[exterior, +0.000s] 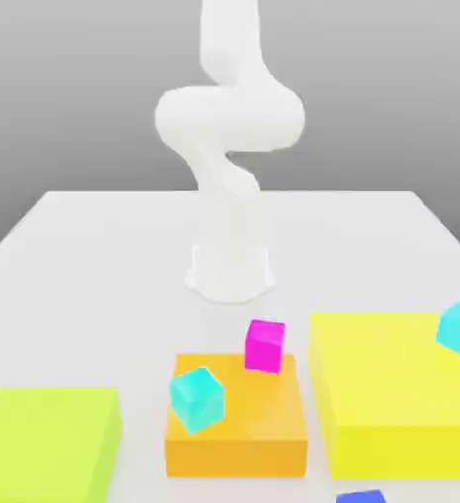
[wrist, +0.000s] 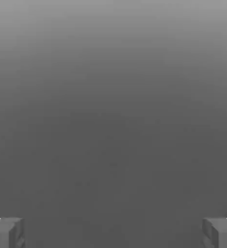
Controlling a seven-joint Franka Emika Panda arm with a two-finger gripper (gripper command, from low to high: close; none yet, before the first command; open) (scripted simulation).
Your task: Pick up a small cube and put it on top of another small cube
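— Looking over the table (exterior: 96, 246): where's the small cube (exterior: 362, 496)?
— Low at the exterior view's edge, below the yellow block (exterior: 391, 393).
— Your gripper (wrist: 113, 232)?
— My fingers (wrist: 6, 232) are spread wide, holding nothing.

Soft, even light falls over the white table (exterior: 96, 246), with no hard glare anywhere. The backdrop fades from pale grey at the top of the frame to darker grey lower down. Faint shadows sit under the orange block (exterior: 236, 432) and the yellow block (exterior: 391, 393). Edges look a little blurry throughout. The hand view is dim, a smooth grey gradient darkening downward.
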